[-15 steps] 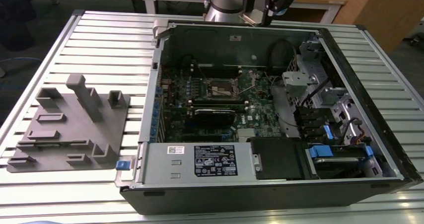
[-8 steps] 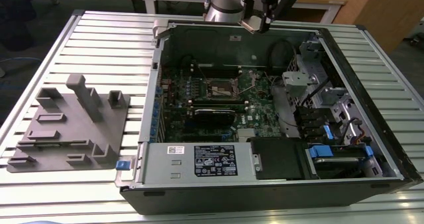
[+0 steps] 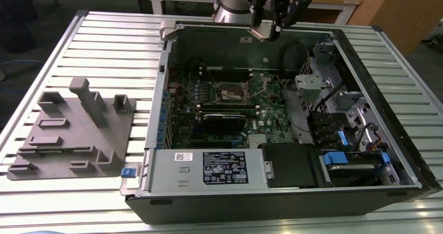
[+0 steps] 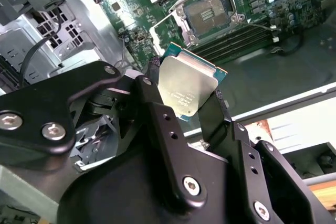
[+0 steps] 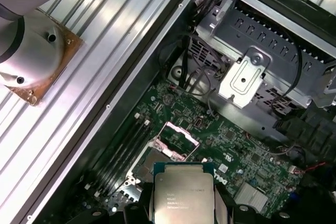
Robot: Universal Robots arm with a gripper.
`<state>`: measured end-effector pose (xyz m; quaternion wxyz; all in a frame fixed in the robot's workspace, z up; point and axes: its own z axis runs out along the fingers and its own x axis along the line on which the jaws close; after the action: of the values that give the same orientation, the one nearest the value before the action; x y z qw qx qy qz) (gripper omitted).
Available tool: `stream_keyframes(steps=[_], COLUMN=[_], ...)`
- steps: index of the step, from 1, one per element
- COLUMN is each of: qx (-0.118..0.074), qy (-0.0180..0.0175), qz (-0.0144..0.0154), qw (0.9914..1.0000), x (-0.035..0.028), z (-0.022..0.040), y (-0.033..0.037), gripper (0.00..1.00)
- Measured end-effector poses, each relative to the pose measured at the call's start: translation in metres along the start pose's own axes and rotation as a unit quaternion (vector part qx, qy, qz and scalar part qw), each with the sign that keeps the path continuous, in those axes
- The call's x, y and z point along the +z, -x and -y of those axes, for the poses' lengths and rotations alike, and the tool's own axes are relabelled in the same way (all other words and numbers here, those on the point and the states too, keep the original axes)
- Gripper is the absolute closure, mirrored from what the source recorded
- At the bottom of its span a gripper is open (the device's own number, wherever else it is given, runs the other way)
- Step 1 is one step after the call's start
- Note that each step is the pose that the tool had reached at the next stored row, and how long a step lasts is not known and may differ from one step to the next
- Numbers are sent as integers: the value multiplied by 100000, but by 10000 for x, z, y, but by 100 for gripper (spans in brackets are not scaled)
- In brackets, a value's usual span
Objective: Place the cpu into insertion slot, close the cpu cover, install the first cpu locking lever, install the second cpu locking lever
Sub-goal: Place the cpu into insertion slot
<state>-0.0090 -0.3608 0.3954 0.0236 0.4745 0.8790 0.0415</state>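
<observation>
Claw (image 4: 185, 93) clenched on the chip (image 5: 181, 195) by two opposite edges, holding it high over the open computer case (image 3: 277, 205), well apart from the empty socket (image 4: 210, 14) on the green board (image 3: 277, 96). Placing the chip looks to be the step in hand. Seating it calls for a level chip squared over the socket.

We see dull satin silver metal on top of the cpu (image 5: 181, 195), with a green board edge. The pincer (image 4: 187, 88) is matt black, possibly anodised metal. The surface (image 3: 104, 42) is ribbed pale metal; the grey fixture (image 3: 76, 135) on it has a matt, smooth finish.
</observation>
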Motion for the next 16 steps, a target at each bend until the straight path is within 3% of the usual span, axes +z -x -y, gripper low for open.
stream_keyframes(steps=[5,10,16], qx=[16,287,1719], qy=[-25,-80,-88], qz=[69,171,314], qw=[100000,99999,99985], x=[89,173,280], z=[31,109,141], y=[-14,-55,-66], gripper=[46,46,46])
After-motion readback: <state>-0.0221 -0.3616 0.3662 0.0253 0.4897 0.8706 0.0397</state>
